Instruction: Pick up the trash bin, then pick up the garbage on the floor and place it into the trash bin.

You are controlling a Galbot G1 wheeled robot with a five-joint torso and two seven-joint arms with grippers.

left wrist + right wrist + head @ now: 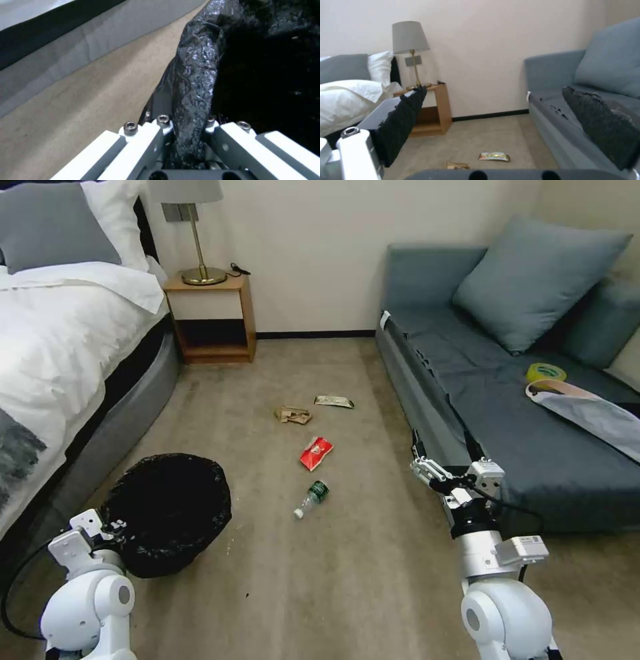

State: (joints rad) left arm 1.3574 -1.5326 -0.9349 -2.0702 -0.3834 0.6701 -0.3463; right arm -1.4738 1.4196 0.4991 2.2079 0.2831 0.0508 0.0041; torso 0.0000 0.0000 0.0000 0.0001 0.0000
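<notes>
The trash bin (167, 513) stands on the floor (373, 580) near the bed (60, 347), in front of the robot's left side. It looks light and hollow, a thin-walled thing that should lift easily, but the glossy black bag (196, 75) folded over its rim is crinkly and likely slippery, so a hold on film alone could slide. The rim is the sensible place to take it, with one finger inside and one outside, pinching wall and liner together.

That is how the left tool (186, 140) sits: in the left wrist view its white fingers (146, 142) straddle the bagged rim and are clenched on it, the bin's dark inside to one side and carpet to the other. In the head view the left arm is bent low beside the bin's near edge, the wrist tucked against it.

The garbage lies well apart from the bin, in a loose line up the middle of the floor: the clear bottle (311, 499) nearest, then the red wrapper (316, 453), the tan paper packet (292, 415) and the silvery wrapper (333, 401) farthest. The bottle should be stiff, light and prone to roll; the wrappers are flat, limp and hard to get under on carpet pile.

The right tool (423, 468) hangs raised beside the sofa (533, 447) front, forearm upright, its dark pads (400, 120) spread wide and released, holding nothing.
</notes>
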